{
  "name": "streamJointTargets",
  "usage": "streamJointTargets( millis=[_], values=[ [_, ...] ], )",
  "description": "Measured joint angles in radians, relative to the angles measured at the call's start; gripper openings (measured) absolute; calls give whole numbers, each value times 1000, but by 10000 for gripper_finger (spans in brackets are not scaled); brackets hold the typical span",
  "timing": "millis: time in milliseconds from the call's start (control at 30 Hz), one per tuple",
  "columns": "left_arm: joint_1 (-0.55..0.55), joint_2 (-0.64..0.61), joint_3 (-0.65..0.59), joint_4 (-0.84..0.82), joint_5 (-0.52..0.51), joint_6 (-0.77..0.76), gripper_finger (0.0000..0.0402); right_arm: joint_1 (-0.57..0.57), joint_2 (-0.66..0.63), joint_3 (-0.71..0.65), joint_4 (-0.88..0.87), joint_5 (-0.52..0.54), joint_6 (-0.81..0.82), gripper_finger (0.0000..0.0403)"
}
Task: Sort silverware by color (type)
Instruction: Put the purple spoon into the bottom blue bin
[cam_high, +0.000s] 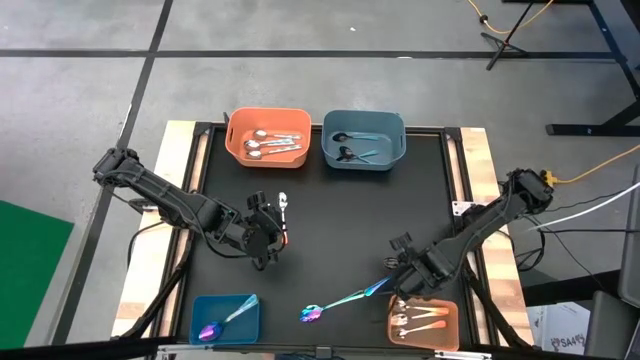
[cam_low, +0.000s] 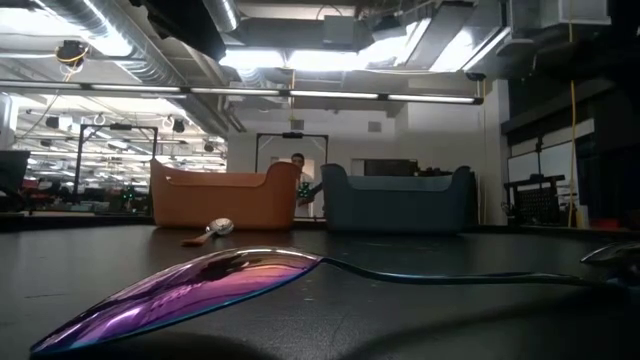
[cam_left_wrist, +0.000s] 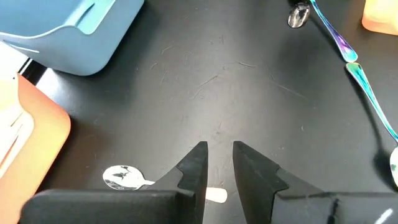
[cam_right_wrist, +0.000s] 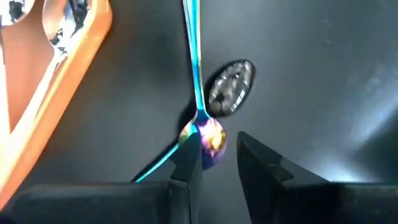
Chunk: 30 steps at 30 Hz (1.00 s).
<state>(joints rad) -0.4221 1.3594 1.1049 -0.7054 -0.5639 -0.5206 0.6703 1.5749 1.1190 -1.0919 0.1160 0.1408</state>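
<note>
Four bins sit at the corners of the black surface (cam_high: 330, 220). Nearest, a blue bin (cam_high: 225, 318) on the left holds an iridescent spoon, and an orange bin (cam_high: 424, 322) on the right holds orange-handled spoons. Between them lie two iridescent spoons (cam_high: 340, 302) end to end on the surface. The right gripper (cam_high: 397, 268) hangs over the right-hand one, fingers (cam_right_wrist: 189, 158) slightly apart on either side of its bowl, not closed on it. Toward the middle left, the left gripper (cam_high: 275, 235) is high over an orange-handled spoon (cam_high: 283, 208), fingers (cam_left_wrist: 194, 168) a narrow gap apart, holding nothing. At the far edge, an orange bin (cam_high: 267, 136) holds silver spoons and a blue bin (cam_high: 363, 139) black ones.
</note>
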Motion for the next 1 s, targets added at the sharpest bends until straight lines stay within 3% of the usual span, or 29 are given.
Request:
streamJointTargets(
  millis=[633,767,1000],
  values=[
    [0,0,0,3,0,-1,70,-12,0,-209,433,-63,-203,90],
    [0,0,0,3,0,-1,70,-12,0,-218,449,-12,-214,90],
    [0,0,0,3,0,-1,70,-24,0,-218,446,-15,-227,90]
  ],
)
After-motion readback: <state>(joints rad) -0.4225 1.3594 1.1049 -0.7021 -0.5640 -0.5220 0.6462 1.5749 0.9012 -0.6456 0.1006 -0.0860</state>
